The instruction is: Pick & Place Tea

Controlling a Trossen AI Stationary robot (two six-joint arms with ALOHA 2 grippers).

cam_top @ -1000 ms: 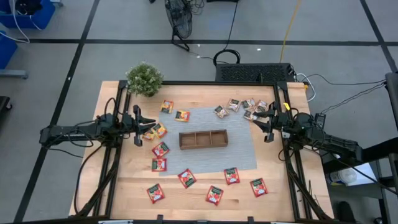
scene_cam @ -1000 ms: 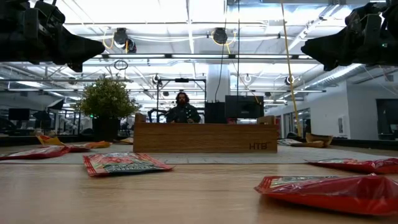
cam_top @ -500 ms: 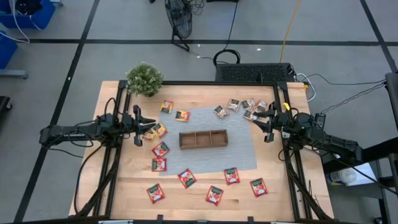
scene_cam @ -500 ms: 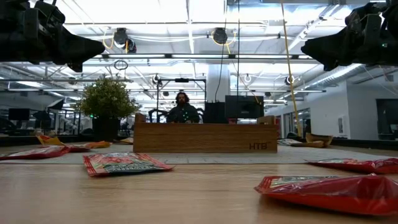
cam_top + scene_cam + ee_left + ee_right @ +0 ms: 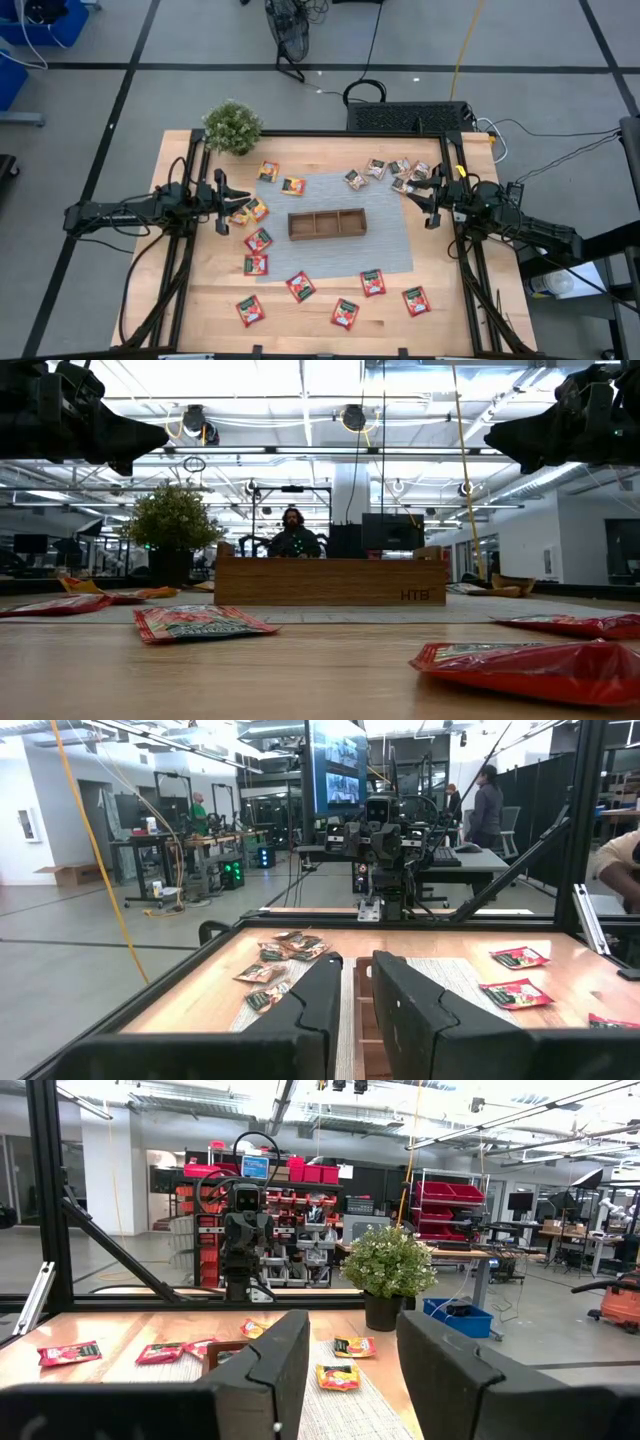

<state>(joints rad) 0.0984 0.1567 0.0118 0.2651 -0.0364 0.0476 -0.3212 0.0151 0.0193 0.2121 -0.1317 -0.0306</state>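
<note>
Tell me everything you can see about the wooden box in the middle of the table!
The wooden tray is a long, low brown box, split by two thin walls into three compartments in a row. All three look empty. It lies flat and level on the grey mat at the table's middle, with tea sachets scattered around but none touching it. From table height its long side looks like smooth plain wood with small dark lettering near one end. Neither end effector touches it.

Tea sachets (image 5: 301, 287) lie flat, scattered.

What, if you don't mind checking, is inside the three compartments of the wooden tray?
Nothing: from above, all three compartments of the wooden tray show bare wood. The tea sachets lie scattered around it. In the low view its front wall hides the inside.
</note>
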